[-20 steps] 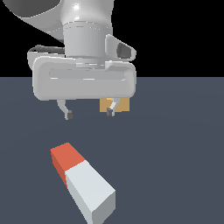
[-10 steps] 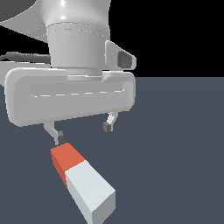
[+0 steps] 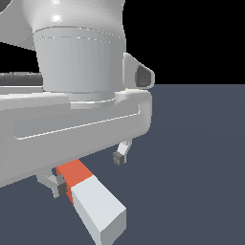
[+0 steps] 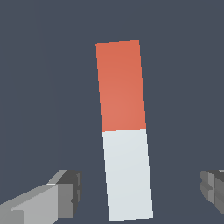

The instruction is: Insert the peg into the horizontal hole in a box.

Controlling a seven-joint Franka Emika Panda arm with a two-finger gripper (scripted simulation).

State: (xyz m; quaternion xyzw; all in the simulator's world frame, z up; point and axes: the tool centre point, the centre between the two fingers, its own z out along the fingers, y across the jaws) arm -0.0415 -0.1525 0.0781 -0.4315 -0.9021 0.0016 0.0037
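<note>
Peg-handling arm first: we see the Panda's white wrist and hand body point(image 3: 72, 124) filling the upper left and centre of the exterior view, so large in frame that it hides much of the floor behind it. Below that bulk lies the dark blue-grey floor point(image 3: 201, 158), which takes up the lower half of the exterior view and the whole background of the wrist view.

Next in size is the peg point(image 3: 93, 201), lying flat on the floor in the lower left-centre of the exterior view. Its red-orange end points back under the hand, and its white-grey end comes toward the bottom of the frame. In the wrist view we see the peg point(image 4: 124, 131) running lengthwise through the middle of the picture, slightly tilted.

Smallest are the gripper point(image 3: 88, 173) parts. We find its fingers point(image 3: 120, 155) spread wide, one on each side of the peg's red-orange part, neither touching it as far as we can tell. The wrist view shows the same wide gap, with both dark pads point(image 4: 70, 190) well clear of the bar.

We cannot see the box or its hole in either view.
</note>
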